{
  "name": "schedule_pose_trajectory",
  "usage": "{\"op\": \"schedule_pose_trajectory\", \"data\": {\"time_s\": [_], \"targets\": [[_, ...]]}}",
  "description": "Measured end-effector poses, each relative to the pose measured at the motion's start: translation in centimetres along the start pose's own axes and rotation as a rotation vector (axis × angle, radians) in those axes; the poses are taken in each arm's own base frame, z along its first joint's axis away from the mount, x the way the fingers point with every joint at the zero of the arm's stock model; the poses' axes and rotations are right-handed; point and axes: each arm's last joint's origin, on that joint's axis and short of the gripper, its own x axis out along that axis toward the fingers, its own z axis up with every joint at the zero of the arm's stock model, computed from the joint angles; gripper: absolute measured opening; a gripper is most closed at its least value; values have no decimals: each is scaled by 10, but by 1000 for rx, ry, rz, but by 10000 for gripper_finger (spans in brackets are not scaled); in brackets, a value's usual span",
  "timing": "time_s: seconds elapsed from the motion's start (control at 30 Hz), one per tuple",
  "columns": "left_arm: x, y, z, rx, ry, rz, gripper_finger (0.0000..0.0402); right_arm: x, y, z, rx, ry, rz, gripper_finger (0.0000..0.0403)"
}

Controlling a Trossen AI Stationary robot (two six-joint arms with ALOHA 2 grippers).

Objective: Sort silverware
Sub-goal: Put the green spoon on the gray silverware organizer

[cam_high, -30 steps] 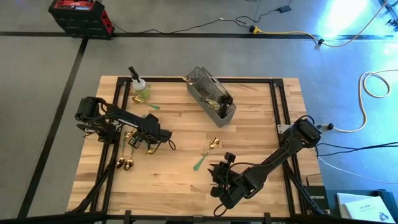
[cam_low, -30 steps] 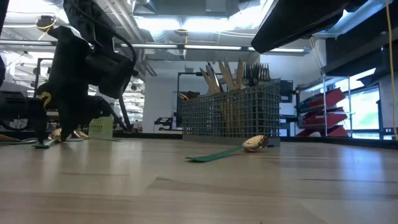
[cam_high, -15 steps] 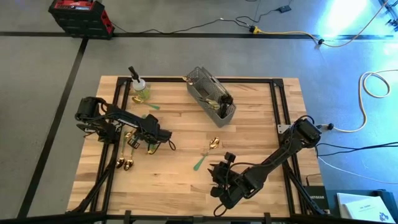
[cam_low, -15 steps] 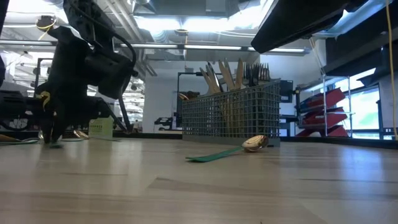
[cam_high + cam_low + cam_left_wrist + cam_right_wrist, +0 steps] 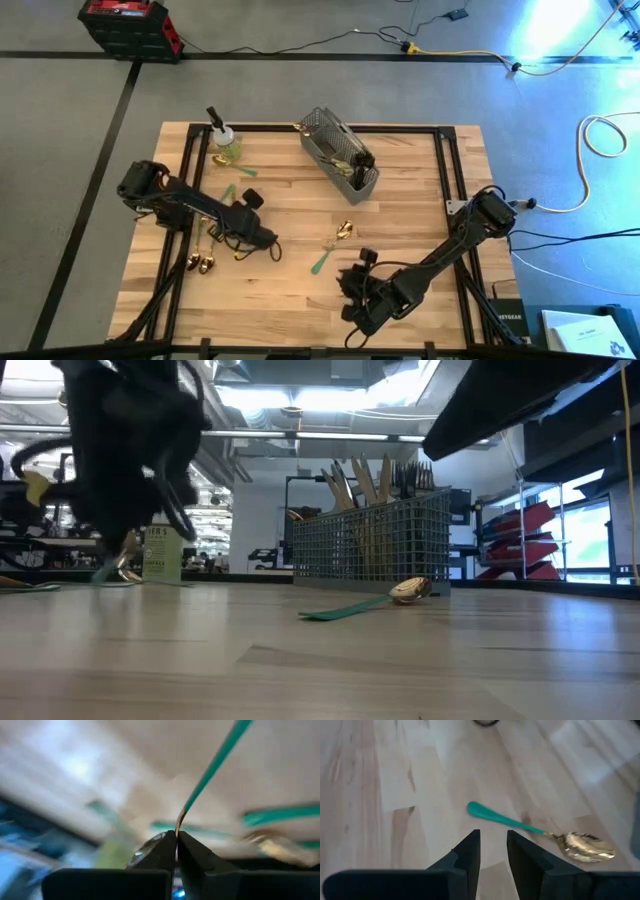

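The left gripper (image 5: 176, 845) has its fingers pressed together on the thin neck of a green-handled utensil (image 5: 215, 762), held above the left side of the table (image 5: 400, 200); the right gripper (image 5: 493, 851) hovers over the table's near edge with a narrow gap between its fingers, nothing in it, pointed at a green-handled gold spoon (image 5: 540, 831) lying flat near the middle; more gold pieces (image 5: 203, 262) lie by the left edge; the wire caddy (image 5: 340, 155) holds upright cutlery; the spray bottle (image 5: 160, 555) carries a label (lettering too blurred to read).
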Motion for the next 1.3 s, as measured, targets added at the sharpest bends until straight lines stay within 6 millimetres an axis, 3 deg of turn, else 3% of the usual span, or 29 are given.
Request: {"op": "schedule_pose_trajectory", "data": {"time_s": [0.3, 0.53, 1.13, 1.3], "targets": [[-56, 8, 0, 64, -10, 230, 0, -2, 3, -2, 1, 23, 34, 79], [-84, 17, -1, 42, -70, 317, 0, -8, 8, -7, -17, 16, 49, 79], [-103, 15, -10, 205, 93, 634, 0, -10, 10, -9, -11, 20, 58, 79], [-105, 15, -11, 215, 96, 648, 0, -11, 11, -10, -6, 19, 60, 79]]}}
